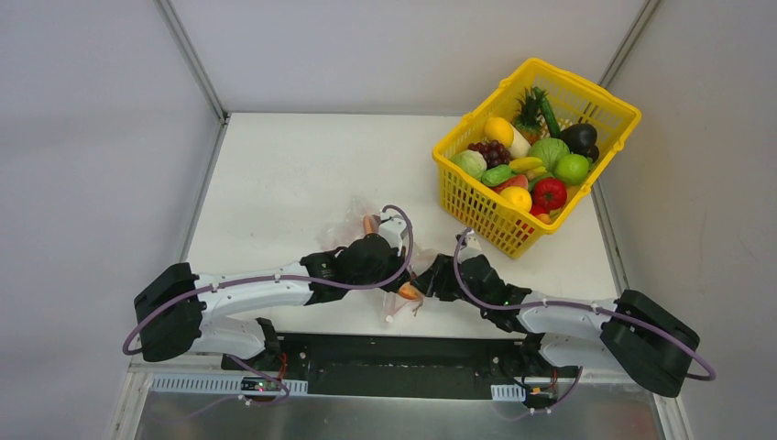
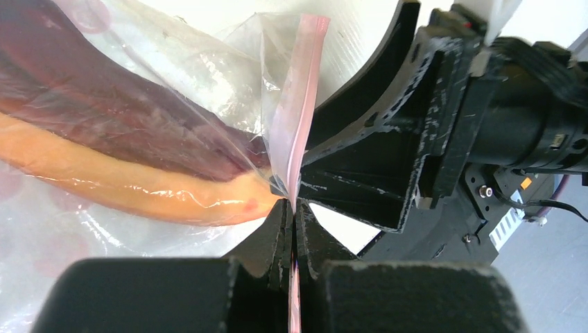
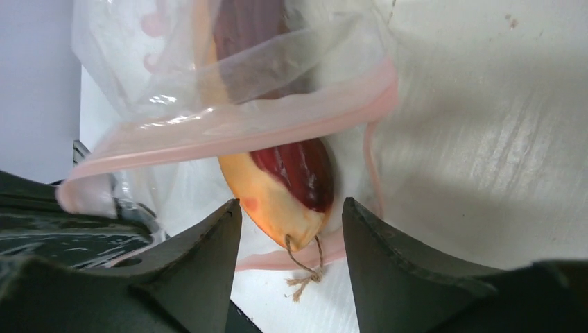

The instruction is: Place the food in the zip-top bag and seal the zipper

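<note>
The zipper [image 2: 297, 118] of the zip-top bag [image 2: 208, 76] is being clenched between the jaws of the left gripper [image 2: 294, 208], while an orange-and-maroon toy food [image 3: 295, 173], lying in the bag's mouth, is being straddled by the released jaws of the right gripper [image 3: 291, 208]. The film is being judged limp and slippery, best pinched on its stiffer strip. The toy's string is being shown best by the right wrist view, the yellow basket [image 1: 476, 197] only from above.

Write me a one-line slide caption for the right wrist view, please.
Right gripper, jaws apart, straddles the orange-and-maroon toy food at the unsealed zipper of the zip-top bag.
</note>
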Robot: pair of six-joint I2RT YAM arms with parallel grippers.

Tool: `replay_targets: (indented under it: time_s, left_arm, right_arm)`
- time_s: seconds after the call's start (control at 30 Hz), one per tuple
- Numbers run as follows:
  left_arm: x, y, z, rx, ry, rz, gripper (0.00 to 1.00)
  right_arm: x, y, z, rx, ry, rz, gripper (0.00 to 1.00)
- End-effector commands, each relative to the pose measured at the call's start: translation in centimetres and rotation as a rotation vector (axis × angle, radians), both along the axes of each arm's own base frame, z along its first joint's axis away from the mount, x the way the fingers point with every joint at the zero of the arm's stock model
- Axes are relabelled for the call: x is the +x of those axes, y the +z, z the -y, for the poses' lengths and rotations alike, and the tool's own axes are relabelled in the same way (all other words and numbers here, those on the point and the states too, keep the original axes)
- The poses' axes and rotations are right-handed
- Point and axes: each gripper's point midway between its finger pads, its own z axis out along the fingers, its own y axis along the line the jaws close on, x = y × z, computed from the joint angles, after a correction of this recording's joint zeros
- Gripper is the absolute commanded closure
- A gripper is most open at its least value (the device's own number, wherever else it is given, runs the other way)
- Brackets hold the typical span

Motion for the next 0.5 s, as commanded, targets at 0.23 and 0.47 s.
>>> replay_targets:
  time_s: [0.23, 0.47]
  left_arm:
    - [-0.3, 0.2, 1.1, -0.06, -0.014, -0.01, 1.0]
    - [-0.3, -0.1, 0.8, -0.046, -0.011, -0.008, 1.0]
  right_arm:
    - [1.4, -0.9, -0.2, 0.102, -0.109, 0.013, 0.45]
    - [-0.2, -1.3, -2.0, 0.149, 0.009, -0.007, 0.48]
